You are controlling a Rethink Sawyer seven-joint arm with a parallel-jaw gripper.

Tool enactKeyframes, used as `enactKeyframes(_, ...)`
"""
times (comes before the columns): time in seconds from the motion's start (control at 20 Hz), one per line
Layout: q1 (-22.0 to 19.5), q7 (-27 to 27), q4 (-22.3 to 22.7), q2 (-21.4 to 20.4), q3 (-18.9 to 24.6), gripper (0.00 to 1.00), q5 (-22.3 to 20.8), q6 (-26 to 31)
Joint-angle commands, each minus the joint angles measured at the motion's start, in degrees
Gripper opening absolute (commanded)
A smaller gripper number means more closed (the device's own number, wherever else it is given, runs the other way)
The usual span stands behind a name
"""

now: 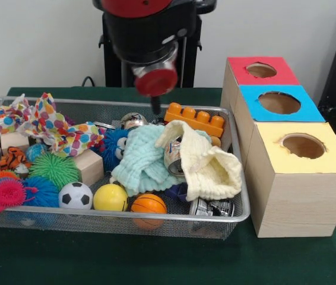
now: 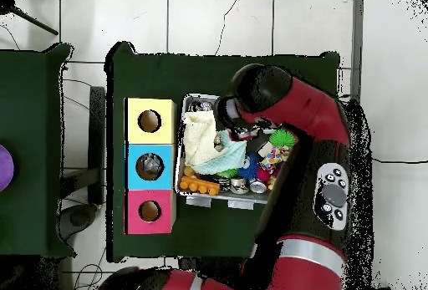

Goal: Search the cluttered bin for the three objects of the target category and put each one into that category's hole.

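Observation:
The silver wire-mesh bin [image 1: 239, 205] sits mid-table, full of toys and cloths; it also shows in the overhead view [image 2: 185, 199]. I see no clear crushed plastic bottle in either view; any in the bin are hidden. My gripper [image 1: 155, 105] hangs high over the bin; in the front view it shows just left of an orange toy brick [image 1: 195, 119]. Its tip is dark and narrow, and I cannot tell how it stands. In the overhead view the arm [image 2: 276, 103] covers the gripper. Something greyish lies in the blue box's hole [image 2: 149, 167].
Three boxes with round holes stand right of the bin: red [image 1: 262, 80], blue [image 1: 252, 95], yellow [image 1: 275, 160]. A pale blue cloth [image 1: 141, 160] and a cream cloth [image 1: 212, 169] cover a shiny can [image 1: 174, 155]. Balls, spiky toys and a wooden block [image 1: 88, 166] fill the left.

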Motion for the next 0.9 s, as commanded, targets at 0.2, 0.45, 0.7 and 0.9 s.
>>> enactKeyframes(0.2,-3.5,-13.1,-5.7,7.6,9.6,0.0,-7.3,0.4)
enactKeyframes(0.45,-4.2,-11.9,-5.0,8.2,11.3,0.0,-8.4,-0.9)
enactKeyframes(0.7,-4.5,-9.7,-1.4,6.7,11.9,0.0,-8.7,-3.1)
enactKeyframes(0.9,-6.1,-11.9,-0.9,5.6,11.6,0.0,-10.4,-2.8)
